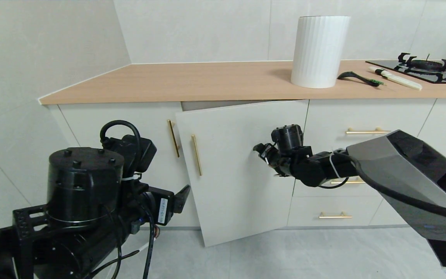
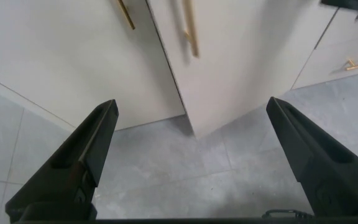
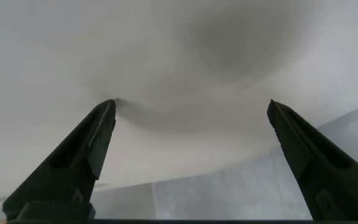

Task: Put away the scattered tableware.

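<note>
Wooden counter (image 1: 168, 81) carrying knife (image 1: 395, 78) (beside stove (image 1: 426, 66)), well above right gripper (image 3: 191, 102), jaws apart at cabinet door (image 1: 238, 174), left gripper (image 2: 191, 109) apart

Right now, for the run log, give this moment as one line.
cabinet door: ajar | right end effector: open, at door | left end effector: open, empty

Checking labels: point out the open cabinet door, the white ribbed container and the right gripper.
open cabinet door (image 1: 230, 186), head view, bare front panel.
white ribbed container (image 1: 318, 50), head view, middle of its side wall.
right gripper (image 3: 190, 107), right wrist view, midway between its fingertips.
</note>
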Tool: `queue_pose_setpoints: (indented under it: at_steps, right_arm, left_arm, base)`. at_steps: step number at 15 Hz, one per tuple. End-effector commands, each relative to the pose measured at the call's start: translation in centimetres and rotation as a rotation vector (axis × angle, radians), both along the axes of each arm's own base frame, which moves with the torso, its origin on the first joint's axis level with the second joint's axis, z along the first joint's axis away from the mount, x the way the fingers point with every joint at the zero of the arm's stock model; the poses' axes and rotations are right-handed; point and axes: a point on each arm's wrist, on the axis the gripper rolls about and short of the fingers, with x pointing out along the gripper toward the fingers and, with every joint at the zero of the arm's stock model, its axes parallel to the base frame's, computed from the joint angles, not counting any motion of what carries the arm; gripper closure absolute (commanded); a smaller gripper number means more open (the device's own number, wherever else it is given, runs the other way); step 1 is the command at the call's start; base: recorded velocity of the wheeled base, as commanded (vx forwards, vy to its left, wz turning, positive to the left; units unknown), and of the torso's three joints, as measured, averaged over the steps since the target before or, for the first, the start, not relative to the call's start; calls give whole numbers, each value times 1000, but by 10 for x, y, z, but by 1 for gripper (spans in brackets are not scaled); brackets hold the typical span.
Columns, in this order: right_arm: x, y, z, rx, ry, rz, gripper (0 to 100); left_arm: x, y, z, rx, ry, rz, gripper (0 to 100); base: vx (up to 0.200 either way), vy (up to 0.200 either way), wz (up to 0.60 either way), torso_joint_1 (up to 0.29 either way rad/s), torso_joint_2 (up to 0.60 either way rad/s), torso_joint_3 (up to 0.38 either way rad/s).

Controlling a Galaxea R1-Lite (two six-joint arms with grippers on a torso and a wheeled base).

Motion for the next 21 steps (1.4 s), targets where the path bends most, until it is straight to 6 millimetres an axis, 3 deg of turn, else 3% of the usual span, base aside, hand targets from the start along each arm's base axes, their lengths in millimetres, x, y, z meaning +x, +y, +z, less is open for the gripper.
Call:
queue_pose_setpoints:
  at_steps: [1, 9, 16, 19, 21]
  right_arm:
    - [11, -11, -2, 12, -6, -32, 0]
    - [35, -36, 0, 42, -39, -119, 0]
    - [41, -46, 5, 43, -58, -158, 0]
    - [14, -41, 22, 12, 5, -118, 0]
    - [-31, -31, 56, -14, -5, -46, 0]
  left_arm:
    - [0, 0, 0, -1, -1, 0, 0]
    - [0, 0, 0, 1, -1, 0, 0]
    - [0, 0, 0, 1, -1, 0, 0]
    - [2, 1, 0, -3, -3, 9, 0]
    - [5, 8, 7, -20, -23, 39, 0]
  base:
    - [0, 0, 0, 0, 0, 0]
    - [0, 0, 0, 0, 0, 0]
    - [0, 0, 0, 0, 0, 0]
    - [0, 0, 0, 0, 0, 0]
    - [0, 0, 0, 0, 0, 0]
